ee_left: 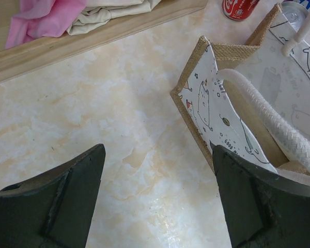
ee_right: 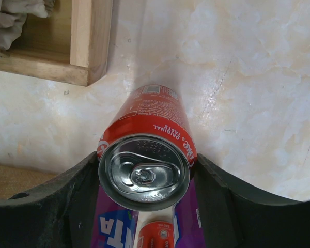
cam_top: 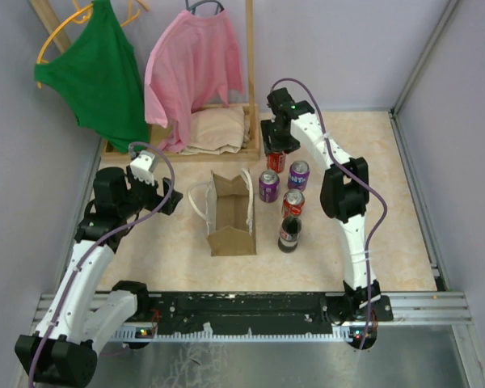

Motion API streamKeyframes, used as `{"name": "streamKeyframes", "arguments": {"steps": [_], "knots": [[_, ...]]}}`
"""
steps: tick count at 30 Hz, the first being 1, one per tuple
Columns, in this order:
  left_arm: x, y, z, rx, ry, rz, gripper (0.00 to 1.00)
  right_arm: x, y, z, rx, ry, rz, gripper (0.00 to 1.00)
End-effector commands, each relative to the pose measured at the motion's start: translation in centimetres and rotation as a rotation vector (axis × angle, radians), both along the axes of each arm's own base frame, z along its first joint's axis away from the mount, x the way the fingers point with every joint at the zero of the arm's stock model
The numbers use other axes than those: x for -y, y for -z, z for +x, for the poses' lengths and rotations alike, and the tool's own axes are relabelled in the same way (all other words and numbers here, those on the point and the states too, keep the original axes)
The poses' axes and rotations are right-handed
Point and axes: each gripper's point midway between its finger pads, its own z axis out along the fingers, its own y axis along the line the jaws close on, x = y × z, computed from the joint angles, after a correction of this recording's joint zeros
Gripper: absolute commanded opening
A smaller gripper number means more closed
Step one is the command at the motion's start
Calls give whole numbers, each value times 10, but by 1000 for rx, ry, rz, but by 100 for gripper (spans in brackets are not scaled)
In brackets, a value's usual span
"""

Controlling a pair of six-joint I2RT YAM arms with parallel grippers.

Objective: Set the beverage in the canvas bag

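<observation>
The tan canvas bag (cam_top: 230,214) stands open mid-table, its white loop handles (ee_left: 279,126) drooping over the rim; the left wrist view shows its printed lining (ee_left: 206,103). A red cola can (cam_top: 276,162) stands upright behind the bag's right corner. My right gripper (cam_top: 276,148) is down over it, and in the right wrist view its fingers press both sides of the can (ee_right: 144,155), so the right gripper (ee_right: 144,178) is shut on it. My left gripper (cam_top: 166,198) hovers open just left of the bag, and between the left gripper's (ee_left: 157,170) fingers shows bare table and part of the bag.
Two purple cans (cam_top: 268,186) (cam_top: 298,174), another red can (cam_top: 293,202) and a dark cola bottle (cam_top: 289,233) stand right of the bag. A wooden rack (cam_top: 250,121) at the back holds green (cam_top: 97,69) and pink (cam_top: 190,69) shirts and a beige folded cloth (cam_top: 218,129).
</observation>
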Motion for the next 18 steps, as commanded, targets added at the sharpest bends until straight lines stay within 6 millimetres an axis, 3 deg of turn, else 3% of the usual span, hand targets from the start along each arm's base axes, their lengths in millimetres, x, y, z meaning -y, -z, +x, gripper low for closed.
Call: {"name": "streamKeyframes", "arguments": {"steps": [1,9,18], "knots": [[2,-3,3,14,7,-17,90,-12,-48,15,115,2,60,0],[3,-2,6,3,4,-26,90,-15,-142,24,303,39,165,0],[4,-2,7,3,6,-29,90,-38,-249,-4,480,-30,439,0]]}}
